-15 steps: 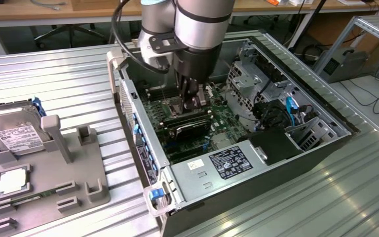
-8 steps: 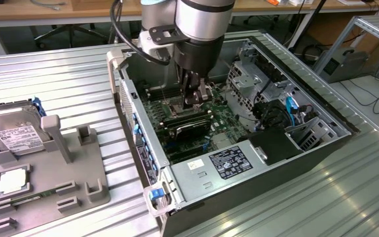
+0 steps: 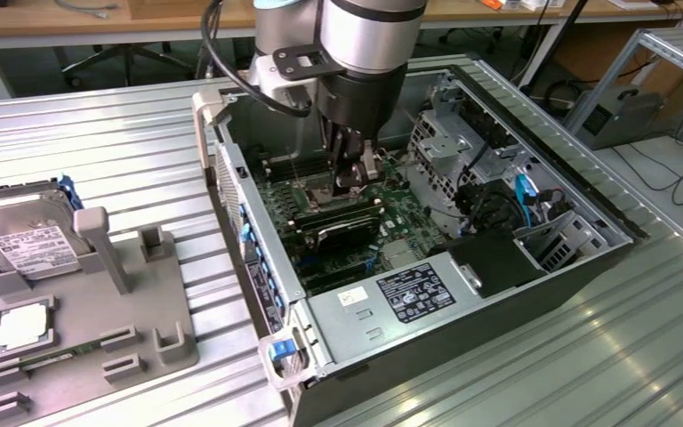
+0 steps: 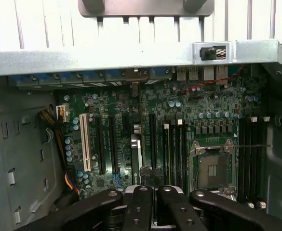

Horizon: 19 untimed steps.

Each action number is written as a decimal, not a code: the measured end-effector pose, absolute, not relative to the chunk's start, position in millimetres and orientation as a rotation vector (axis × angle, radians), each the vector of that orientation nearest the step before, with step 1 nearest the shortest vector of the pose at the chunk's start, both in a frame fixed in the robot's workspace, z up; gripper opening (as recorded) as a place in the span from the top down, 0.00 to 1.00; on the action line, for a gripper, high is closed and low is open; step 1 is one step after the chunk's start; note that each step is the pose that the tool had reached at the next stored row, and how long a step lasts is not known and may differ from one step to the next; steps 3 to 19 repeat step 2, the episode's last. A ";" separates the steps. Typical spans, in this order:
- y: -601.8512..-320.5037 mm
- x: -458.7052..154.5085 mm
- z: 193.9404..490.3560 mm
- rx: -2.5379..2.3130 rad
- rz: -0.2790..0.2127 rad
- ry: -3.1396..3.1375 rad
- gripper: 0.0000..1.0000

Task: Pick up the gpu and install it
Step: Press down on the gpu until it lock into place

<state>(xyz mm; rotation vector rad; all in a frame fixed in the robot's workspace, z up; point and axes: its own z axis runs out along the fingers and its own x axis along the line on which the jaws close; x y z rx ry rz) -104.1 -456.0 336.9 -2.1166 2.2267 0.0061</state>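
The gpu (image 3: 341,227) is a thin black card standing on edge across the green motherboard (image 3: 404,213) inside the open computer case (image 3: 579,191). My gripper (image 3: 359,182) reaches down into the case and is shut off to the card's side, clear of its edge. In the wrist view the gpu (image 4: 137,159) shows edge-on as a narrow silver and black strip. It runs from near my shut gripper (image 4: 155,192) toward the case's rear wall, in line with the expansion slots (image 4: 104,144). How deep the card sits in its slot is hidden.
A grey parts holder (image 3: 92,311) lies on the ribbed metal table at the exterior view's left, with a silver hard drive (image 3: 21,236) leaning in it. Inside the case are the power supply (image 3: 419,289), a drive cage (image 3: 448,147) and the bare processor socket (image 4: 213,168).
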 end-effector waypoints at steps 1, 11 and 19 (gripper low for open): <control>-456.0 -104.1 337.0 -2.117 0.006 2.227 0.89; -456.0 -104.1 336.9 -2.117 0.006 2.227 0.89; -456.0 -104.1 336.9 -2.117 0.006 2.227 0.89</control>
